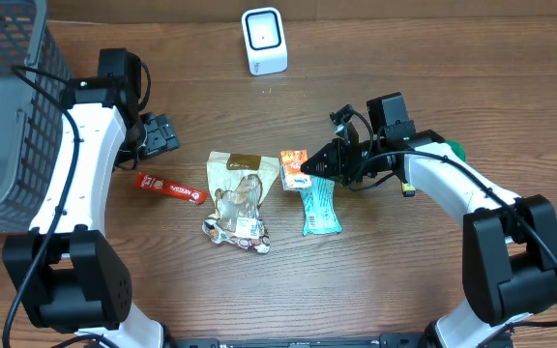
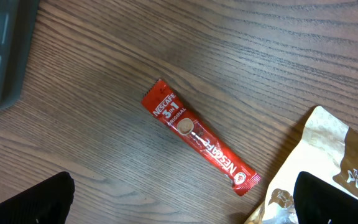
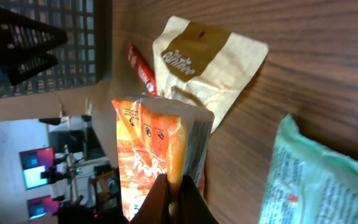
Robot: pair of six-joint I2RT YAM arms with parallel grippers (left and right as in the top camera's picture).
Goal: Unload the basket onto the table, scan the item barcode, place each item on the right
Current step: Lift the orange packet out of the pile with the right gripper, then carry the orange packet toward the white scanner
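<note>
Clamped in the right pincer by one edge: the orange packet, upright just ahead of it, teal pack beside, beige pouch beyond. Hold the grip firm, carry toward the scanner well ahead and left of the pincer, and roll the wrist to face the barcode, not visible here, at its window. Leave the left pincer released, wide above the red stick.

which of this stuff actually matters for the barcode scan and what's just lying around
In the job:
orange packet, pinched in the right gripper
white scanner, standing apart from it

Lying about, at least for now:
red Nescafe stick
beige pouch
teal packet
mesh basket
</note>
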